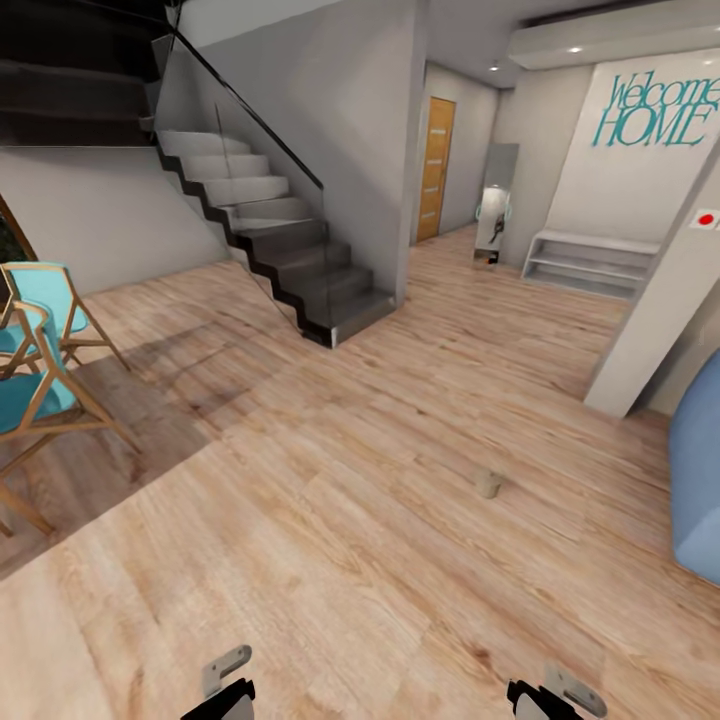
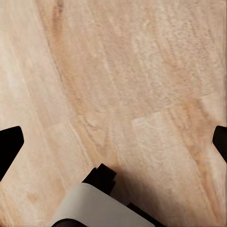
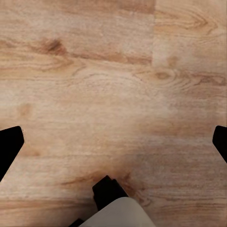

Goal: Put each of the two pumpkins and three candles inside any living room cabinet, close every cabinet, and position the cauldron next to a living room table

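A lone candle [image 1: 488, 483] stands upright on the wooden floor [image 1: 330, 520], right of centre in the head view; it looks light, rigid and stubby, probably best pinched across its round sides. Both claws, left gripper [image 2: 113, 142] and right gripper [image 3: 113, 142], hang wide open and empty over bare boards. Open floor surrounds the candle, with a blue seat [image 1: 697, 480] at far right, chairs [image 1: 40, 350] at left and the staircase [image 1: 270, 230] beyond.

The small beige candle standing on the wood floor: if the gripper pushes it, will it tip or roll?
The candle stands upright and looks short and stubby, so a low push would probably slide it over the smooth floor rather than tip it. If knocked over, its cylinder shape would likely roll. It looks rigid.
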Tool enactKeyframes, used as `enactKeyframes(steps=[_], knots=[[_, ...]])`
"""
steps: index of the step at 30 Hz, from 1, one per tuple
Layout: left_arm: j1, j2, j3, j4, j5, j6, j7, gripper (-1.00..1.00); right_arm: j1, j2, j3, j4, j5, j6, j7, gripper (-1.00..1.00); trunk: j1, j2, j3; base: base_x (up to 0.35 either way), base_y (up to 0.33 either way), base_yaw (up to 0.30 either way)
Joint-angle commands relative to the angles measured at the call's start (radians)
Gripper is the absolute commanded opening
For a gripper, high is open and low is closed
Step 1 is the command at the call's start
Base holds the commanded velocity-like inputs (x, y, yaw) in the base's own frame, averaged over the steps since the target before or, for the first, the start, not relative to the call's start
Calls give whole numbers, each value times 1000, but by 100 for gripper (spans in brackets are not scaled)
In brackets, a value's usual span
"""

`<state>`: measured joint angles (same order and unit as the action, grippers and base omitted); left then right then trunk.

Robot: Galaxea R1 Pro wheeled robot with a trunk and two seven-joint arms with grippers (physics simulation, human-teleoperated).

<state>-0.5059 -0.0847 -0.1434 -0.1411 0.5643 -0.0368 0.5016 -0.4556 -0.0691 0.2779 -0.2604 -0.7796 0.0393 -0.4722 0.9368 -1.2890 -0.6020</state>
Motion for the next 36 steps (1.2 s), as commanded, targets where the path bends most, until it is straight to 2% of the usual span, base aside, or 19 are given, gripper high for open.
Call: enactKeyframes(steps=[1,23,36], knots=[[0,0,0,0,0,0,0,100,0,0,0,0,0,0,0,100,0,0,0,316,0,-38],[0,0,0,0,0,0,0,100,0,0,1,1,0,2,1,100,0,0,-7,317,2,-225],[0,0,0,0,0,0,0,100,0,0,1,1,1,2,1,100,0,0,-14,281,162,-249]])
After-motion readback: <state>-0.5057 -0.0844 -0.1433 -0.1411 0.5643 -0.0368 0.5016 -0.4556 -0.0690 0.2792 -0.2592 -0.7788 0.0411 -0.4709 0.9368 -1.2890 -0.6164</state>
